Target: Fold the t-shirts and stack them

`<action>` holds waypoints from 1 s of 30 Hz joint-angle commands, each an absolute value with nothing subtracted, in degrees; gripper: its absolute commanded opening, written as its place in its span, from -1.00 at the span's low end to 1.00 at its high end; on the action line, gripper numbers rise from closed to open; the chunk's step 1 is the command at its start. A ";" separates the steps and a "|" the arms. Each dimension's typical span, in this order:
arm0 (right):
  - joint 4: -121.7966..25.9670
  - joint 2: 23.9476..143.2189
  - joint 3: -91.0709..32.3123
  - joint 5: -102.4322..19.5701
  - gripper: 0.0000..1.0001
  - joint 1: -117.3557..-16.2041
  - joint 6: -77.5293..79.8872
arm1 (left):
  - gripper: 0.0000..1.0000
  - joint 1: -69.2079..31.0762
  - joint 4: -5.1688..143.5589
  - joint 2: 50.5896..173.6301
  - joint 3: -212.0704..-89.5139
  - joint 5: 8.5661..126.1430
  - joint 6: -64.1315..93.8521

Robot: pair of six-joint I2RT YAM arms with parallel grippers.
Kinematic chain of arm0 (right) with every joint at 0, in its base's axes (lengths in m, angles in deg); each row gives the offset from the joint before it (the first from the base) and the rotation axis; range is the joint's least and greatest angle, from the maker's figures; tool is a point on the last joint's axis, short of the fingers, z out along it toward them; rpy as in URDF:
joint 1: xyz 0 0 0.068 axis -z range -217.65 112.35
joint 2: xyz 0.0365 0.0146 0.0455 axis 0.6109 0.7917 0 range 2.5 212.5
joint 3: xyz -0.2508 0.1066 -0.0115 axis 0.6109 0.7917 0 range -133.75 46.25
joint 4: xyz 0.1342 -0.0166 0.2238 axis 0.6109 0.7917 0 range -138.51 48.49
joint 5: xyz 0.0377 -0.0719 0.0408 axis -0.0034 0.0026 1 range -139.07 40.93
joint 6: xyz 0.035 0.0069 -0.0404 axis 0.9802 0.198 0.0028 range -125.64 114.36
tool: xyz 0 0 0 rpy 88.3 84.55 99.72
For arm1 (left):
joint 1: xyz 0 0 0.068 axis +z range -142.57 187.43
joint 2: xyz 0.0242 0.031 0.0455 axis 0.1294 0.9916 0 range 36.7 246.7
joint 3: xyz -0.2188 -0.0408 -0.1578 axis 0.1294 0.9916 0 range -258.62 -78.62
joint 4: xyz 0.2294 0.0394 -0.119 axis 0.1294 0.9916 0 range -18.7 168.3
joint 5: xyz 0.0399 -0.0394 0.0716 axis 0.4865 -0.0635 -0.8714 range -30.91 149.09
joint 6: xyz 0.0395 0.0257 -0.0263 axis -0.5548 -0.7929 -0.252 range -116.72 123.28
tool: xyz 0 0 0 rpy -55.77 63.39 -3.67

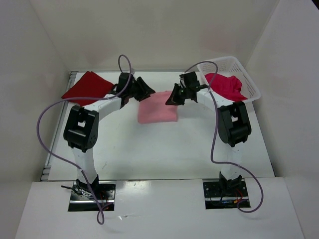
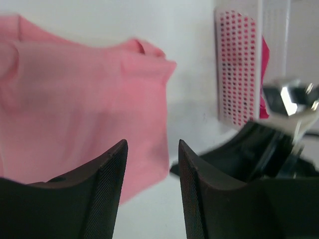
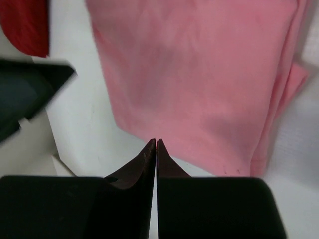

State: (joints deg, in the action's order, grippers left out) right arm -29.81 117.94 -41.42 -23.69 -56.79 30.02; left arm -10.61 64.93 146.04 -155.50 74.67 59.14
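The light pink t-shirt (image 1: 158,108) lies folded flat at the table's middle back. It shows large in the left wrist view (image 2: 84,99) and the right wrist view (image 3: 199,74). The dark red t-shirt (image 1: 87,87) lies at the back left; one corner of it shows in the right wrist view (image 3: 25,25). The magenta-crimson t-shirt (image 1: 227,85) lies crumpled in the white basket (image 1: 251,94). My left gripper (image 1: 148,91) is open and empty above the pink shirt's left back corner (image 2: 152,149). My right gripper (image 1: 172,98) is shut and empty at the shirt's right back edge (image 3: 156,143).
The lattice basket stands at the back right and shows in the left wrist view (image 2: 239,64). White walls enclose the table on the left, back and right. The two grippers face each other closely over the pink shirt.
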 commanded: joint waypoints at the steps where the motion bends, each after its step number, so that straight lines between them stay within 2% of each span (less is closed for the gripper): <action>1: -34.53 117.82 -33.65 -22.18 -0.90 -57.96 30.83 | 0.06 -8.22 64.44 154.90 -160.88 75.53 57.77; 4: -35.15 119.21 -29.95 -24.54 -0.99 -57.96 30.32 | 0.06 -6.37 64.44 159.83 -165.44 75.26 57.77; 12: -36.73 117.73 -23.89 -26.48 -0.99 -57.96 30.31 | 0.06 -2.06 65.06 165.82 -169.59 75.27 56.54; 14: -35.95 117.11 -23.88 -26.48 -0.99 -57.96 29.70 | 0.11 -0.75 65.06 165.12 -169.59 75.27 56.54; 16: -35.06 115.89 -25.27 -26.48 -0.99 -57.96 29.70 | 0.24 -0.74 63.13 162.05 -167.15 76.40 56.54; 18: -34.45 114.83 -26.42 -26.48 -0.90 -57.96 29.17 | 0.35 -0.74 62.42 157.39 -165.47 76.41 55.06; 19: -33.93 114.22 -27.82 -26.48 -0.76 -57.96 29.17 | 0.48 -0.74 62.42 155.64 -164.33 75.80 54.09; 21: -33.22 112.20 -29.15 -25.35 -0.63 -57.43 29.17 | 0.56 -0.74 63.47 150.73 -160.02 74.13 50.76; 22: -32.70 111.49 -30.20 -24.73 -0.48 -57.43 29.17 | 0.62 -0.74 64.43 149.65 -158.97 72.64 49.52; 25: -31.47 108.77 -32.05 -24.20 -0.24 -57.43 29.17 | 0.62 -0.74 66.64 148.32 -154.92 72.54 46.09; 30: -30.14 102.53 -31.89 -25.51 -0.07 -57.43 28.11 | 0.57 -0.74 68.13 151.83 -151.40 76.05 44.16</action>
